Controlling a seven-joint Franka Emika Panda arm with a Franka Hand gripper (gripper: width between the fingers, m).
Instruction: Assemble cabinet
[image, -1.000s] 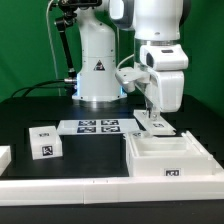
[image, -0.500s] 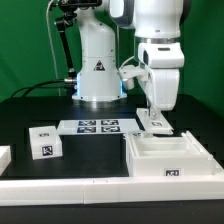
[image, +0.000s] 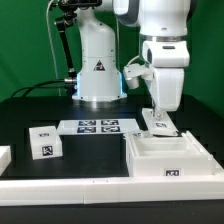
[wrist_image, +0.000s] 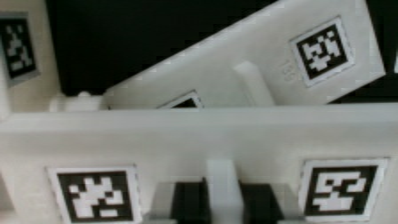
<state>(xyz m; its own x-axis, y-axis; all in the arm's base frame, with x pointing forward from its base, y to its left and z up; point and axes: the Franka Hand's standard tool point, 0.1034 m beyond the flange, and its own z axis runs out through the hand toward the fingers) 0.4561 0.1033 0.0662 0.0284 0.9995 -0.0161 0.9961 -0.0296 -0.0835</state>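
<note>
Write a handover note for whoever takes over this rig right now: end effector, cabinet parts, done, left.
End effector: low over a tagged part just behind the frame; open or shut cannot be told.
Frame: at the exterior view's right, seemingly nothing fitted in it.
Small box: loose at the exterior view's left, near the marker board.
Done: no joined parts visible.
Left: fit the boxes into the frame.

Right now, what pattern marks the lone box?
The lone box bears black-and-white square tags; clearest in exterior view.
</note>
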